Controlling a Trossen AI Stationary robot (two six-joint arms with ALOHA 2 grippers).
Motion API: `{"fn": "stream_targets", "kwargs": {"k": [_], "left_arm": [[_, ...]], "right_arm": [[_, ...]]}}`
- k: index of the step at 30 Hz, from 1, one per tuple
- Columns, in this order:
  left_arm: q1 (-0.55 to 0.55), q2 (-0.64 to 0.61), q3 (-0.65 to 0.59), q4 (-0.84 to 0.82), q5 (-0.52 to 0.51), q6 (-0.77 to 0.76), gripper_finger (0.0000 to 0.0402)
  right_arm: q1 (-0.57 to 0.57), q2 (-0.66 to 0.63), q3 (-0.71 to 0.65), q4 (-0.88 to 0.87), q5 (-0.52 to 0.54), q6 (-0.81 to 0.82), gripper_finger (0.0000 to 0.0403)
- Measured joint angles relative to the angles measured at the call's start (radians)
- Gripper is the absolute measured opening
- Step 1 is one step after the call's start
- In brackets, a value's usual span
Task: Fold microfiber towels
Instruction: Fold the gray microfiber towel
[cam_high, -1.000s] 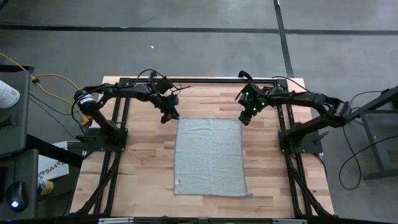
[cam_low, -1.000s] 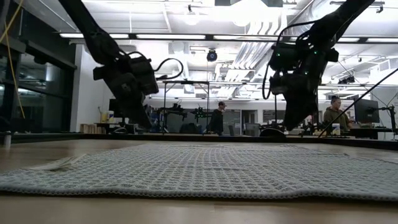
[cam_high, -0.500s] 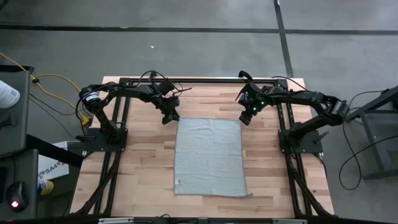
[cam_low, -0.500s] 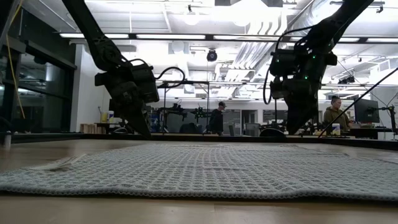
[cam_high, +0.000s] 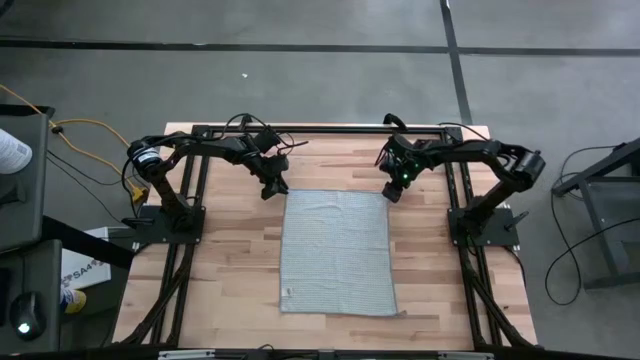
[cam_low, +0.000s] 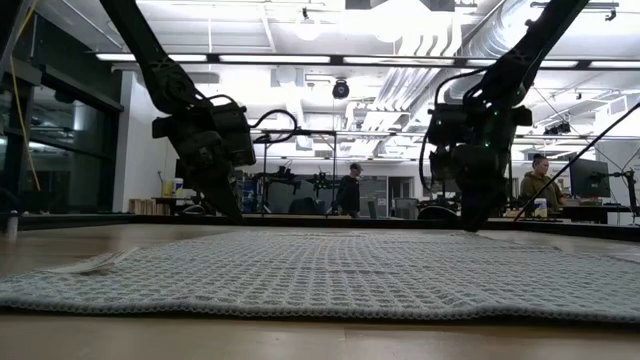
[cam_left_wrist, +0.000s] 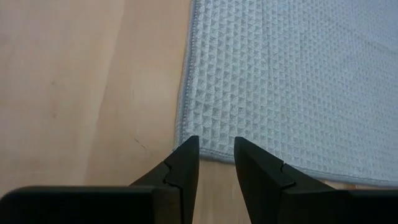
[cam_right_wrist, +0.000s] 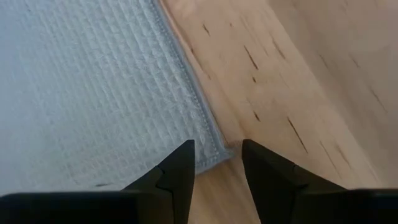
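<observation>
Lying flat and unfolded on the pale wooden counter (cam_high: 230, 270): light grey ribbed microfiber towel (cam_high: 336, 250). Left claw (cam_high: 268, 189) and right claw (cam_high: 393, 191) are poised with fingers apart, one far towel corner just ahead of each. No fold is made; every fold remains.

Over the last second the right gripper (cam_low: 470, 222) came down at the far right corner of the grey towel (cam_high: 336, 250), and its arm's elbow drew in from the table's right edge. The left gripper (cam_low: 228, 212) dropped slightly toward the towel's far left corner early on, then held. Both grippers' jaws kept the same narrow gap.
</observation>
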Motion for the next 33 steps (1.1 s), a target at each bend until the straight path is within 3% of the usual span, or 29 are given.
{"fn": "stream_targets", "kwargs": {"k": [11, 17, 23, 33], "left_arm": [[0.000, 0.000, 0.000, -0.007, 0.001, -0.003, 0.0102], [0.000, 0.000, 0.000, -0.003, -0.007, -0.008, 0.0102], [0.000, 0.000, 0.001, 0.024, -0.079, -0.017, 0.0102], [0.000, 0.000, 0.040, -0.041, -0.137, -0.064, 0.0102]], "right_arm": [[0.007, -0.004, -0.003, -0.015, -0.082, 0.006, 0.0130], [0.021, -0.006, -0.003, -0.031, -0.050, 0.004, 0.0130], [0.019, -0.006, -0.003, -0.025, -0.041, 0.004, 0.0130], [0.019, -0.006, -0.003, -0.022, -0.036, 0.004, 0.0130]]}}
